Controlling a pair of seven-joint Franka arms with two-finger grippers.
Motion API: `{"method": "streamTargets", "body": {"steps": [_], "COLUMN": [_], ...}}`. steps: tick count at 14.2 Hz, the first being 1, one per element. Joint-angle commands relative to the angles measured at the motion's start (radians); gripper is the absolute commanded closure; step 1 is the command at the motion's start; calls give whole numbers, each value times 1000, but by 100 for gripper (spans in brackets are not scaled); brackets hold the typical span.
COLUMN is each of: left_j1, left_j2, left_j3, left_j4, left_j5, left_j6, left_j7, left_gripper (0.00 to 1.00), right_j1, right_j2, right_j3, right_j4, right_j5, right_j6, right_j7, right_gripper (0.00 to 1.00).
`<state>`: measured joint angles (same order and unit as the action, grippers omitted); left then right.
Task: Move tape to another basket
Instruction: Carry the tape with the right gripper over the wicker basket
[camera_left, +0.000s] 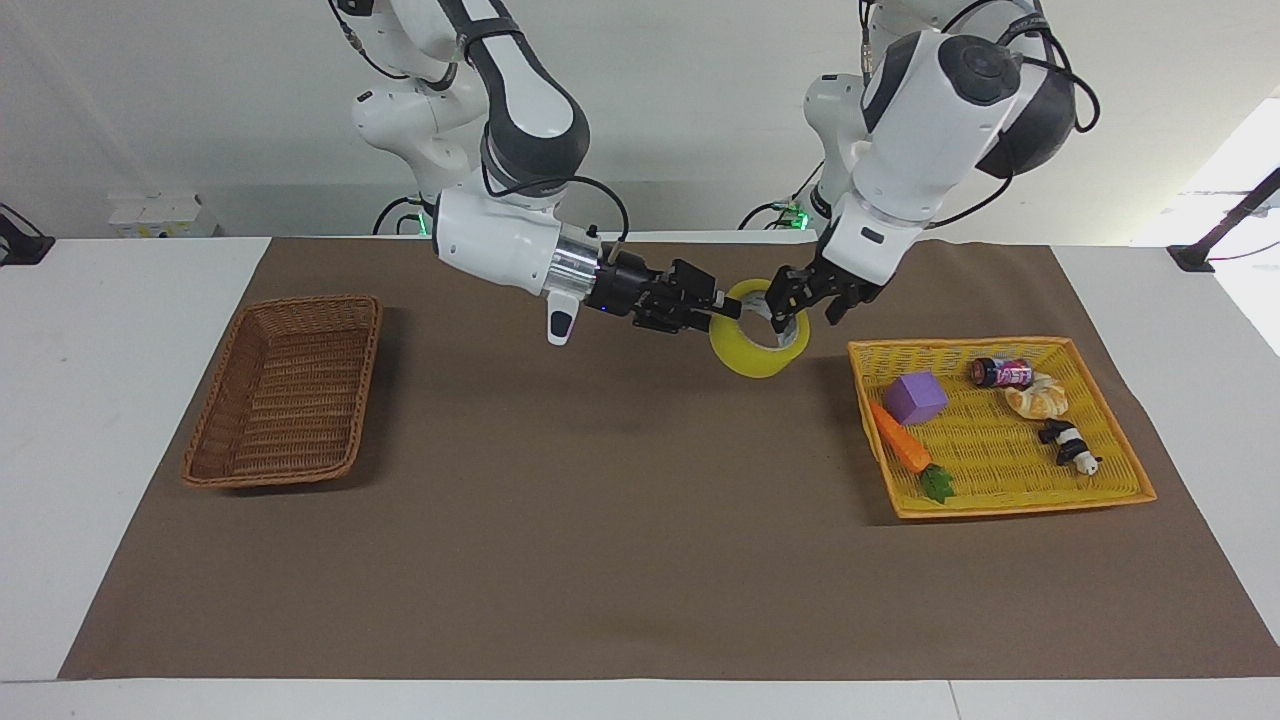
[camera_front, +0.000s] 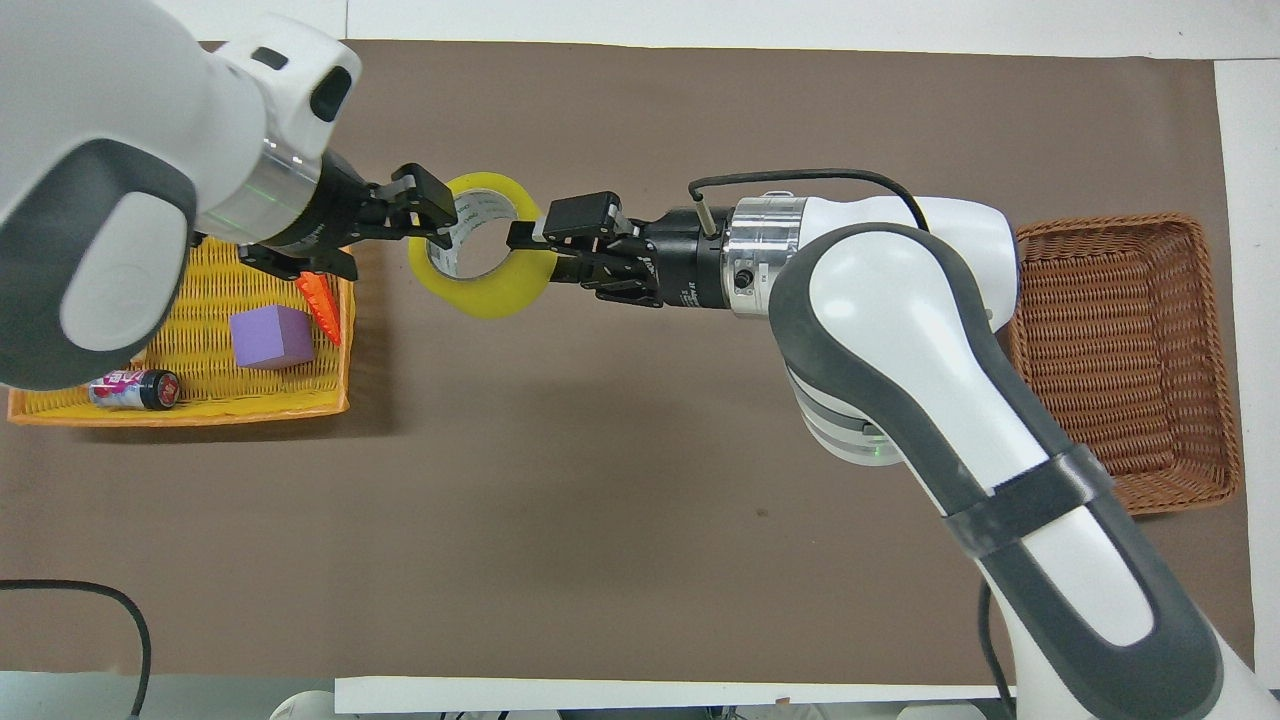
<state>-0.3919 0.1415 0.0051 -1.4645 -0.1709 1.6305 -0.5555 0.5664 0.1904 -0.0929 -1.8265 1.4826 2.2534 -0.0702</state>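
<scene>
Brown matting (camera_left: 600, 560) covers the white table. From the facing camera, the tape (camera_left: 760, 343) hangs in the air over the mat between the baskets, pinched at its rim by the right gripper (camera_left: 728, 308); the left gripper (camera_left: 800, 300) stands spread beside it, over the mat. From overhead, the tape (camera_front: 490, 295) hangs between both grippers; the brown basket (camera_front: 1120, 360) sits toward the right arm's end, the yellow basket (camera_front: 180, 410) toward the left arm's.
</scene>
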Motion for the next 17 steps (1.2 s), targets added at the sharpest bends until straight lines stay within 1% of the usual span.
{"method": "streamTargets", "body": {"steps": [1, 4, 5, 7, 8, 9, 12, 14, 15, 16, 17], "left_j1": [111, 282, 338, 450, 494, 524, 507, 496, 499, 507, 512], "left_j2": [-37, -37, -36, -37, -37, -39, -39, -42, -40, -40, -42], "left_j3": [19, 19, 21, 23, 26, 26, 26, 24, 26, 26, 26], "left_j4": [20, 9, 10, 6, 6, 1, -7, -16, -19, -19, -25], "left_j5": [-12, 5, 5, 10, 16, 28, 41, 41, 42, 42, 41], "left_j6": [-49, -44, -38, -38, -31, -20, 5, 25, 63, 84, 77], "left_j7": [128, 342, 392, 558, 615, 629, 626, 625, 626, 628, 628], "left_gripper": [1, 0, 0, 0, 0, 0, 0, 0, 0, 0, 0], "right_j1": [-39, -68, -97, -205, -268, -337, -563, -753, -851, -940, -1027], "right_j2": [-9, -11, -11, -12, -14, -14, -16, -17, 0, 42, 108], "right_j3": [1, -1, -2, -4, -5, -7, -7, -8, -7, -7, -7], "right_j4": [4, 6, 6, 13, 16, 18, 21, 27, 53, 94, 168], "right_j5": [-28, -54, -94, -212, -246, -283, -413, -473, -528, -582, -632], "right_j6": [-58, -103, -145, -278, -346, -409, -576, -705, -795, -881, -966], "right_j7": [15, 13, 7, -26, -55, -87, -209, -249, -290, -368, -455], "right_gripper": [100, 100, 100, 100, 100, 100, 100, 100, 100, 100, 100]}}
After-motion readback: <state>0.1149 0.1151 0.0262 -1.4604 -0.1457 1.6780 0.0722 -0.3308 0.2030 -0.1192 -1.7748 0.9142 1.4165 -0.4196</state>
